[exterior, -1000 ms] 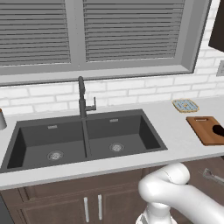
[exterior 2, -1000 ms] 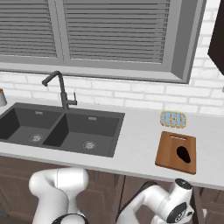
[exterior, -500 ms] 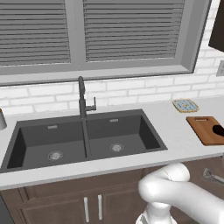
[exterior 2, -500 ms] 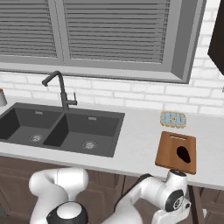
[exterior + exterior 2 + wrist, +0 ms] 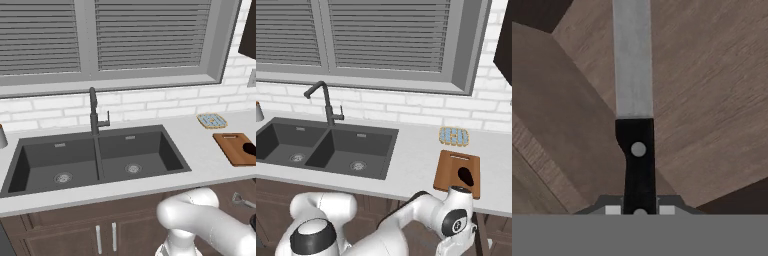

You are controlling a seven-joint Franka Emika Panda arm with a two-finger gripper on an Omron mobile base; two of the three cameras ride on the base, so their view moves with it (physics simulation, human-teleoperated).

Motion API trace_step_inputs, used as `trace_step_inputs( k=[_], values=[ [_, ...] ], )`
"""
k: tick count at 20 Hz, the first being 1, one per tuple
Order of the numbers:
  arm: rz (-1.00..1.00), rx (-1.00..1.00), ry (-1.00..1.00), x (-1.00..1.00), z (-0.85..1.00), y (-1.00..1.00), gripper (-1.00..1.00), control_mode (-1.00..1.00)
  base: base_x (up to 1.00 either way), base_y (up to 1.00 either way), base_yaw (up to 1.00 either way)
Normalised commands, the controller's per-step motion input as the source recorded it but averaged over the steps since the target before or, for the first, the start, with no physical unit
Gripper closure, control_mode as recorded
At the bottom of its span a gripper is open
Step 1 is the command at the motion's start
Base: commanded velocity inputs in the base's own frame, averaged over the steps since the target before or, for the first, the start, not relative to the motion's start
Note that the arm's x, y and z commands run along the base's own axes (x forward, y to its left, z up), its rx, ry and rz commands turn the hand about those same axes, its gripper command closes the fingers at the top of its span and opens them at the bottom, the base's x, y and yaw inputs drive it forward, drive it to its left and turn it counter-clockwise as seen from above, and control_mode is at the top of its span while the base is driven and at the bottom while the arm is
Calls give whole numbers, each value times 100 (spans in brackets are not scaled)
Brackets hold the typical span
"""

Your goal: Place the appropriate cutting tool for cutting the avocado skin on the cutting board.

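The knife (image 5: 633, 70), with a silver blade and a black riveted handle, points straight away from my gripper (image 5: 639, 210) in the hand view. The gripper is shut on the handle, low down over brown wooden drawer surfaces below the counter edge. The reddish-brown cutting board (image 5: 232, 148) (image 5: 452, 171) lies on the counter at the right. On its near part sits the avocado (image 5: 250, 148) (image 5: 465, 175), a small near-black lump. My arm's wrist (image 5: 456, 224) hangs in front of the counter, just below the board.
A dark double sink (image 5: 95, 160) (image 5: 326, 147) with a black faucet (image 5: 94, 112) takes up the counter's left and middle. A small blue-and-tan pad (image 5: 211, 120) (image 5: 453, 135) lies behind the board, near the white brick wall. Cabinet fronts run under the counter.
The wrist has risen slightly toward the counter edge in the right base view. The gripper stays shut on the knife.
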Motion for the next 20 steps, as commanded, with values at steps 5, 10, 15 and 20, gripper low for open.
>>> trace_step_inputs(
  k=[5, 10, 15, 20],
  values=[
    [6, 0, -9, -16, 59, 1, 100, -100, 0, 0, 0],
    [4, 0, -8, 6, 60, 22, 100, -100, 0, 0, 0],
    [3, 0, -5, 48, 58, 29, 100, -100, 0, 0, 0],
    [6, 0, -6, 76, 25, 30, 100, -100, 0, 0, 0]
  ],
)
